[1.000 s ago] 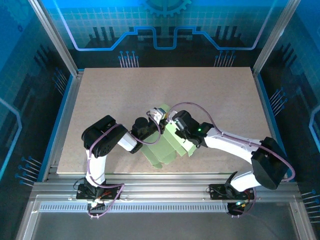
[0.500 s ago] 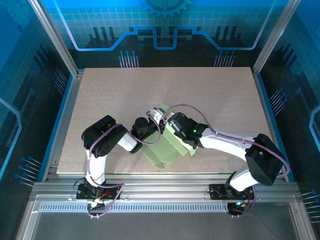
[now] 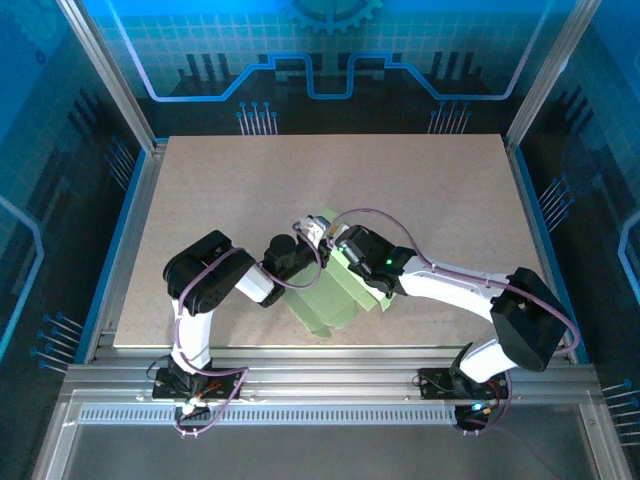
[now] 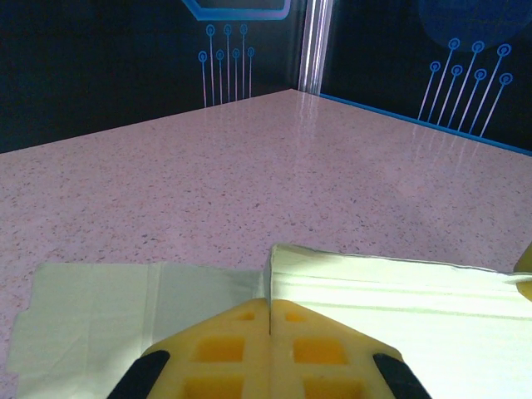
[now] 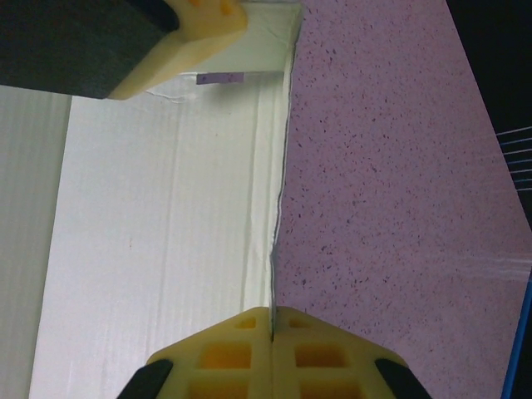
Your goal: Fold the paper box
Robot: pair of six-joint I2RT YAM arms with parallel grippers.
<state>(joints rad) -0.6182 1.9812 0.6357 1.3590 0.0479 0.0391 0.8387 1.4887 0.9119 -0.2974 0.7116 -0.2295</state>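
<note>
- Speckled beige counter (image 3: pixel 250 190), aluminium-railed, inside blue circuit-patterned walls (image 3: pixel 320 50).
- One paper box (image 3: pixel 322 300), pale green, part-folded, lying near the counter's front edge, about centre.
- Two arms, two hands, meeting over the box.
- Left hand (image 4: pixel 270 320): pinched tight on a raised flap's edge.
- Right hand (image 5: pixel 273 316): pinched tight on the card's edge beside bare counter.

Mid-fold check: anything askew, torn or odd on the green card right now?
No visible tears or spills. The pale lime-green card box is half folded; its edge pinched in the right fingers runs slightly wavy, a small buckle just above them.
</note>
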